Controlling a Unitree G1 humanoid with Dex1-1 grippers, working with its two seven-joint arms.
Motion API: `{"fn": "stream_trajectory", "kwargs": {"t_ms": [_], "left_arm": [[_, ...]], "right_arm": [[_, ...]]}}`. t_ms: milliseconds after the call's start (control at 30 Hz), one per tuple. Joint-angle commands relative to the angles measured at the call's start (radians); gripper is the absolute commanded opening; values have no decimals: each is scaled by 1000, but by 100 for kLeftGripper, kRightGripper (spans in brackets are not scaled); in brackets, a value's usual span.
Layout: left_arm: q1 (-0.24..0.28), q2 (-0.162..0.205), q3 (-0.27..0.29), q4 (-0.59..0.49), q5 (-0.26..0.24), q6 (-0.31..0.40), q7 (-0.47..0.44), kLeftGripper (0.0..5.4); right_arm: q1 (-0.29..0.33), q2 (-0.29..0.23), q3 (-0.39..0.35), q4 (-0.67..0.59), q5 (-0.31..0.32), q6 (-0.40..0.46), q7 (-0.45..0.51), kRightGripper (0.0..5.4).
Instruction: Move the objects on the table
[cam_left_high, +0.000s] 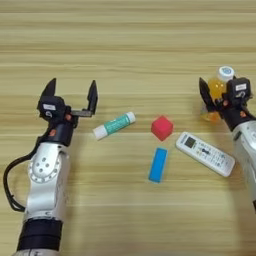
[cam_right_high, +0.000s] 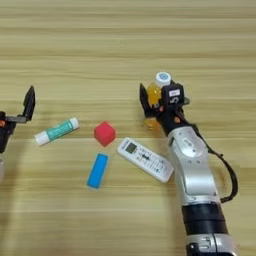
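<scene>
Right tool (cam_right_high: 152, 106) clamped on orange juice bottle (cam_right_high: 156, 95), left tool (cam_left_high: 70, 92) fingers apart over bare desk (cam_left_high: 128, 45), green-and-white tube (cam_left_high: 114, 125) just beside, wide open planks beyond

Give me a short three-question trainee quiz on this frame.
1. True or false: the left gripper is open and holds nothing.
2. Which object is the right gripper around? A tube B bottle C remote
3. What lies directly nearer the robot than the cube?

Key: 1 true. 2 B. 3 the blue block.
</scene>
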Motion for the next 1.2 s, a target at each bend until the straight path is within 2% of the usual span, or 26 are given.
{"fn": "stream_trajectory", "kwargs": {"t_ms": [33,133,267,500,633,800,1067,1200], "left_arm": [[-55,11,-3,63,11,15,-5,540],[-85,9,2,121,11,-4,-9,540],[-111,5,4,173,14,-23,-10,540],[-140,5,8,237,19,-32,0,540],[-142,3,4,247,21,-40,0,540],[-132,-1,0,235,22,-43,2,540],[-132,-7,-3,227,23,-41,7,540],[-132,-9,-4,224,23,-41,8,540]], "right_arm": [[-57,-22,11,-96,54,25,71,360],[-29,-37,51,-222,118,78,161,360],[-17,-42,83,-310,143,114,201,360],[-7,-19,207,-439,187,210,266,360],[2,0,276,-408,201,256,300,360],[31,15,354,-298,187,262,350,359],[53,35,397,-166,197,262,411,359],[61,45,412,-124,171,205,436,359]]}}
